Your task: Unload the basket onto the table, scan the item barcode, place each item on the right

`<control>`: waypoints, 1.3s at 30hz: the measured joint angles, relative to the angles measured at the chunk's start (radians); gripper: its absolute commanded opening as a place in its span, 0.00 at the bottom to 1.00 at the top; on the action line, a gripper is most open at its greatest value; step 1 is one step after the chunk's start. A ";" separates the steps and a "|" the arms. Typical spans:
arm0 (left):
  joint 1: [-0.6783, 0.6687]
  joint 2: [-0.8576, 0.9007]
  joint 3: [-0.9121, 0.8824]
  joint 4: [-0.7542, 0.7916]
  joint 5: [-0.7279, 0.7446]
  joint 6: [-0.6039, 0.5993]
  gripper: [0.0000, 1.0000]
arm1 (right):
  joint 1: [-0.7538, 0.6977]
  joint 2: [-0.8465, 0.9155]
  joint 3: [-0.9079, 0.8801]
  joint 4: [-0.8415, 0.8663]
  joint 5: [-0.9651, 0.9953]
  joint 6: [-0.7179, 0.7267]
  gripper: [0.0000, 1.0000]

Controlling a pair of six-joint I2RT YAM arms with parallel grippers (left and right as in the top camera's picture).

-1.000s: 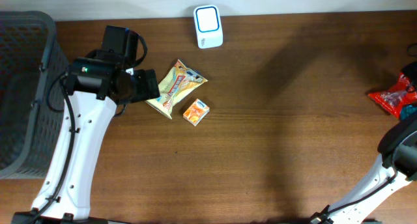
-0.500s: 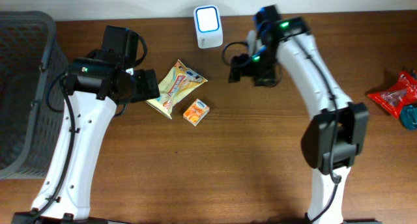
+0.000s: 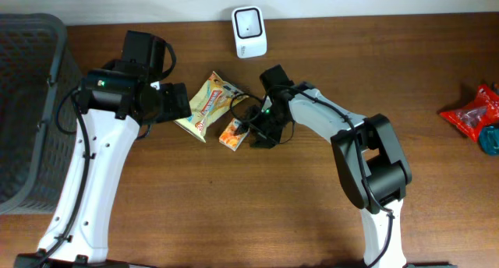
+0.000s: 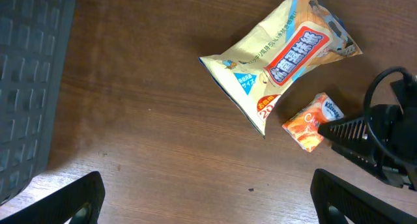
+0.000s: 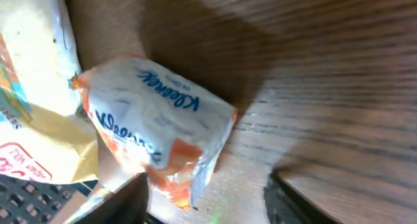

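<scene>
**A:** How do the right jaws stand?

**B:** Partly apart, closed on nothing. The right gripper (image 5: 207, 188) has its fingers low on either side of the Kleenex tissue pack (image 5: 156, 139). The pack sits nearer one finger and bare wood shows by the other, so I see no clamp.

**A:** Is that new?

**B:** Yes. A second ago that arm is off at the right edge, and half a second ago it is up near the barcode scanner (image 3: 249, 31). Now it is down at the pack in the middle of the table (image 3: 312, 213). The pack is in the same spot in all three views. I read this as the reach for the item: the pick is about to start and the scan is not yet begun.

**A:** And the other side?

**B:** The left gripper (image 4: 210, 191) hangs wide open and empty, unmoved, just left of the yellow snack bag (image 3: 210, 103).

**A:** Is anything in the way?

**B:** The bag. Its corner lies right by the pack (touching or just apart, I can't tell), so a closing finger could catch the foil too. The scanner stands at the far edge, beyond the bag. Well clear are the dark basket (image 3: 27, 104) at the left and a red packet (image 3: 468, 116) at the right edge
</scene>
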 measured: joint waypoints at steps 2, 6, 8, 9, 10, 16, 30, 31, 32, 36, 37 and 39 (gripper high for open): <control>0.000 0.000 0.000 0.000 0.000 0.000 0.99 | 0.000 0.000 -0.004 0.000 0.007 0.004 0.41; 0.000 0.000 0.000 0.000 0.000 0.000 0.99 | 0.001 0.000 -0.009 0.065 0.017 0.028 0.33; 0.000 0.000 0.000 0.000 0.000 0.000 0.99 | 0.001 0.000 -0.034 0.124 0.022 0.056 0.12; 0.000 0.000 0.000 0.000 0.000 0.000 0.99 | 0.001 0.000 -0.036 0.127 0.023 0.064 0.04; 0.000 0.000 0.000 0.000 0.000 0.000 0.99 | 0.001 0.000 -0.036 0.129 0.023 0.064 0.04; 0.000 0.000 0.000 -0.001 0.000 0.000 0.99 | -0.037 0.000 -0.043 0.187 -0.102 -0.201 0.04; 0.000 0.000 0.000 0.000 0.000 0.000 0.99 | -0.227 -0.001 -0.047 0.275 -0.858 -0.861 0.04; 0.000 0.000 0.000 0.000 0.000 0.000 0.99 | -0.209 -0.001 -0.048 0.302 -0.861 -0.864 0.04; 0.000 0.000 0.000 -0.001 0.000 0.000 0.99 | -0.200 -0.001 -0.048 0.315 -0.861 -0.863 0.04; 0.000 0.000 0.000 0.000 0.000 0.000 0.99 | -0.201 -0.001 -0.050 0.393 -0.862 -0.800 0.04; 0.000 0.000 0.000 -0.001 0.000 0.000 0.99 | -0.203 -0.001 -0.054 0.464 -0.845 -0.716 0.04; 0.000 0.000 0.000 0.002 0.000 0.000 0.99 | -0.203 -0.001 -0.063 0.820 -0.734 -0.381 0.04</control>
